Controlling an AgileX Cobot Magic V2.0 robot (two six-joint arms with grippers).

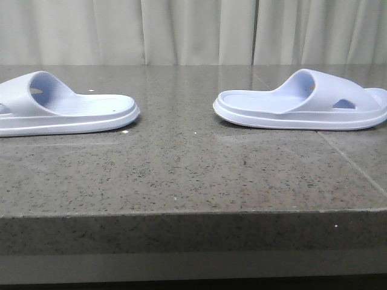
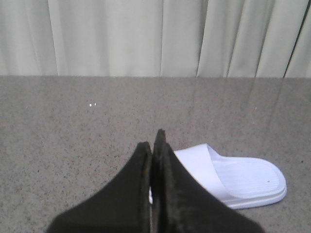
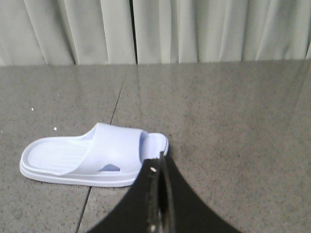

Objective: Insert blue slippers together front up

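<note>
Two blue slippers lie flat on the speckled grey table, soles down and apart. One slipper (image 1: 60, 109) sits at the left, its heel end pointing toward the middle; the left wrist view shows it as slipper (image 2: 243, 177). The other slipper (image 1: 308, 103) lies at the right, its heel end also toward the middle and a side cut-out facing me; in the right wrist view it is slipper (image 3: 92, 155). My left gripper (image 2: 154, 145) is shut and holds nothing, above the table beside its slipper. My right gripper (image 3: 160, 162) is likewise shut and holds nothing. Neither gripper appears in the front view.
The stone table (image 1: 193, 175) has a front edge near the bottom of the front view and a seam line (image 1: 351, 163) running under the right slipper. Pale curtains (image 1: 193, 30) hang behind the table.
</note>
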